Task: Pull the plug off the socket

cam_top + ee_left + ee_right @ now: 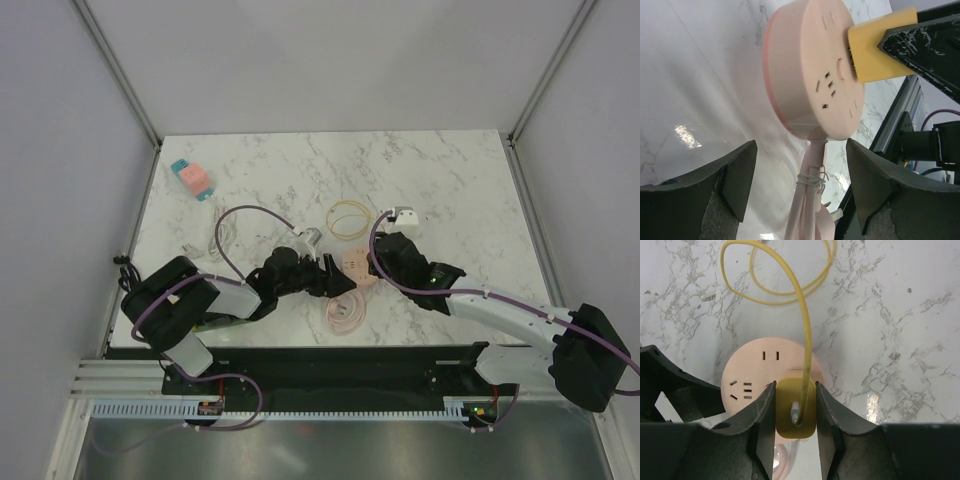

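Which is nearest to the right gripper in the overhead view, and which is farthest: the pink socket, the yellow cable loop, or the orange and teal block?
Measured from the right gripper:
1. Pink socket, right at its fingertips, mid-table.
2. Yellow cable loop, just beyond the socket, toward the far side.
3. Orange and teal block, away in the far-left corner.

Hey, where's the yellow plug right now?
In the right wrist view, the yellow plug sits bottom centre, pinched between the right hand fingers and seated on the pink socket.
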Controlling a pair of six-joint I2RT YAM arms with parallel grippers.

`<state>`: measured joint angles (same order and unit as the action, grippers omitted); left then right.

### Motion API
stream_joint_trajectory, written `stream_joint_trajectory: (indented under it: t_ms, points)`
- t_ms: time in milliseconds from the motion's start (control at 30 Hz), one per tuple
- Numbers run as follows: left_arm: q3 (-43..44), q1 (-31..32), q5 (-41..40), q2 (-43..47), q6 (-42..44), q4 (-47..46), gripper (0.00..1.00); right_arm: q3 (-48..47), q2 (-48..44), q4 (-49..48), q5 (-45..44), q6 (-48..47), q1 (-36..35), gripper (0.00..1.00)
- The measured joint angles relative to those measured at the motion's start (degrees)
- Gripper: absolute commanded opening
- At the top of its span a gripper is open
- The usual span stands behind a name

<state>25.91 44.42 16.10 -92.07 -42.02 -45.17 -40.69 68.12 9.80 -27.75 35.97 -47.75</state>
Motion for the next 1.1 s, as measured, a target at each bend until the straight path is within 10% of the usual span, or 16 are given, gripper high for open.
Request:
stream_joint_trajectory:
  t_ms: [333, 633, 1100]
  points:
    - [-0.09, -2.60, 5.03, -2.95, -0.42, -5.66, 0.68, 2.40, 1.25, -3.93, 6.12, -0.90, 0.02, 0.00]
    - [0.02, -7.23, 9.11, -8.39, -5.27, -10.86, 0.02, 3.80, 4.66, -6.62, 8.94, -1.66, 0.11, 0.00]
    - [9.07, -6.78, 8.72, -10.82, -7.06, 1.88, 0.02, -2.14, 9.97, -0.20, -2.89, -1.75, -2.69, 0.00]
